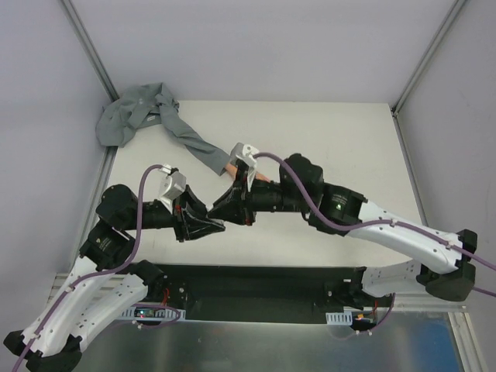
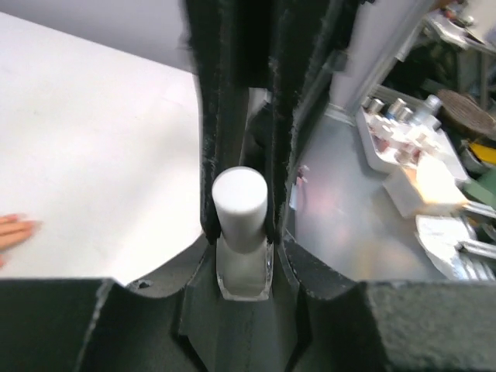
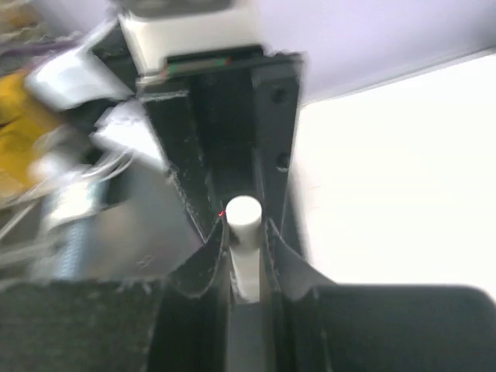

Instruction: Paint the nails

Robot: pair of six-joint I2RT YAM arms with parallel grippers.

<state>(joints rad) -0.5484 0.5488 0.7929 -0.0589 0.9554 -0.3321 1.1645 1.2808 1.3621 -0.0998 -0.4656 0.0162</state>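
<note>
pinching a small white bottle [image 2: 245, 283] at its base, the left gripper [image 2: 244, 252] is seen closed on it over the near part of the table [image 2: 93, 155]. the bottle's white cap [image 3: 243, 213] is clasped by the right gripper [image 3: 245, 248], met head-on. the peach dummy hand [image 1: 232, 167] is laid behind them, partly hidden under the right arm, its grey sleeve [image 1: 186, 139] trailing to the far left corner; the nails [image 2: 31, 225] are shown only as blurred fingertips
</note>
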